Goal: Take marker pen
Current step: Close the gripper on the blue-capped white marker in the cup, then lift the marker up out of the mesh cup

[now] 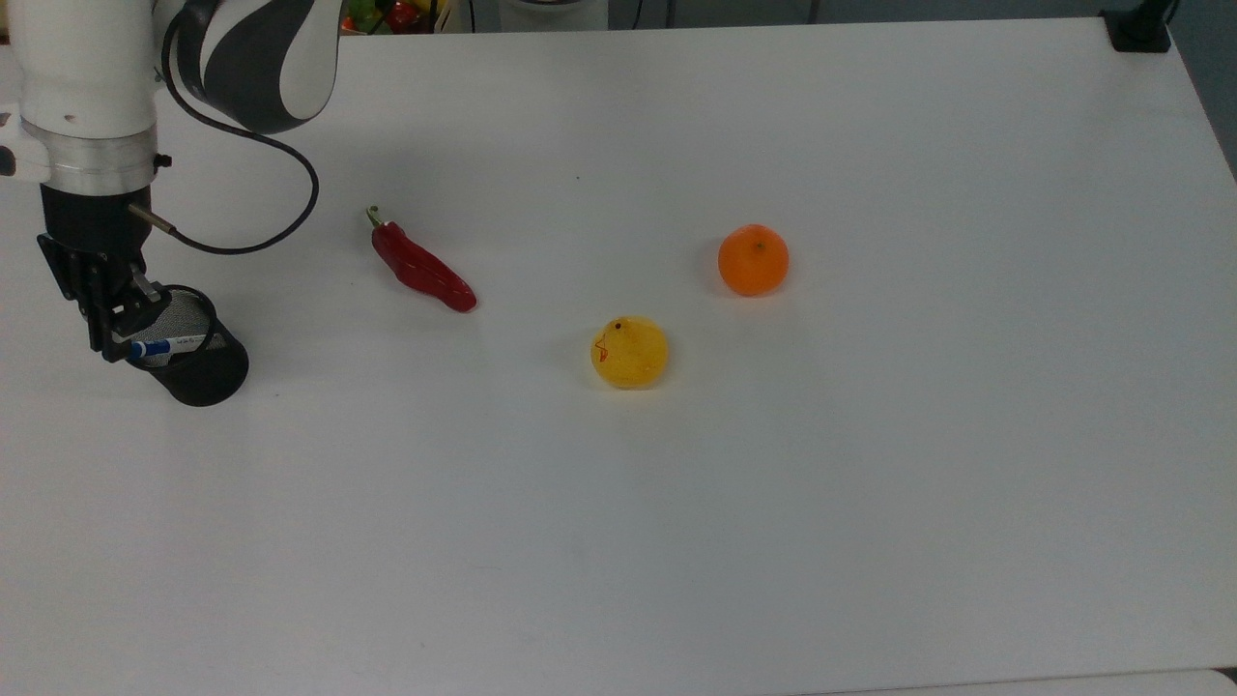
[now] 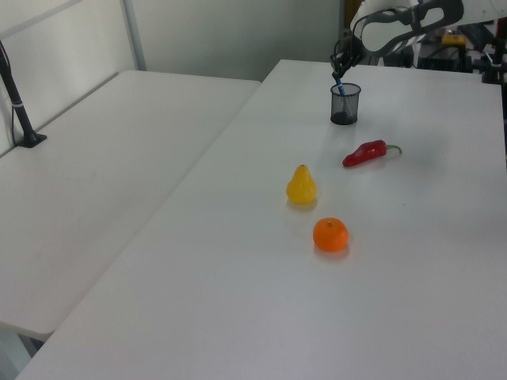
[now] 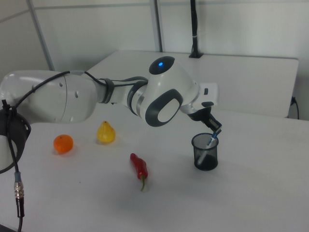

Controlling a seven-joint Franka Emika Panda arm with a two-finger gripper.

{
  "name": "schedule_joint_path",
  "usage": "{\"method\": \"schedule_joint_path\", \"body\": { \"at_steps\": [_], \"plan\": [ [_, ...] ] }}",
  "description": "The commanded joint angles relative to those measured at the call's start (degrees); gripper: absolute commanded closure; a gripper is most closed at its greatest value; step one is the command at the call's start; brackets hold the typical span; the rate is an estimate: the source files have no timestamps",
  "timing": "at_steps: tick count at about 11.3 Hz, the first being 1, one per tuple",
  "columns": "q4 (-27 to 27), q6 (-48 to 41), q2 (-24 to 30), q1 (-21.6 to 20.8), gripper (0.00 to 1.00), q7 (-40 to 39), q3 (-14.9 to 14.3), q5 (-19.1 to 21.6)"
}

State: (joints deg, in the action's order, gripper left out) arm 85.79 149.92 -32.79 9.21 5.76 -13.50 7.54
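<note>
Danger is judged in the lift: the gripper (image 1: 124,333) is closed on the marker pen (image 1: 166,344) leaning in the mesh cup (image 1: 198,362) near the desk (image 1: 870,483) edge, so the cup may be tipped.

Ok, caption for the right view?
End effector at the marker pen standing in the mesh cup.

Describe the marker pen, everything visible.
The marker pen is slim, with a white barrel carrying small dark print and a blue cap at its upper end. It stands tilted inside the black mesh pen cup, cap end poking above the rim, lower end hidden in the cup. The gripper is right at the cap end. In the top view it sits near the table's left edge.
</note>
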Motion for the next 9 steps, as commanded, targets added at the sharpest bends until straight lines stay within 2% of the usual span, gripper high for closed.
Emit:
{"method": "schedule_joint_path", "body": {
  "at_steps": [1,4,9],
  "plan": [
    [-0.80,0.73,-0.09,-0.15,1.00,-1.63,-0.39,0.02],
    [-3.25,0.55,1.14,-0.06,1.00,-1.37,-0.39,0.81],
    [-4.84,0.03,7.20,-0.77,1.00,-1.19,-0.21,0.98]
  ]
}}
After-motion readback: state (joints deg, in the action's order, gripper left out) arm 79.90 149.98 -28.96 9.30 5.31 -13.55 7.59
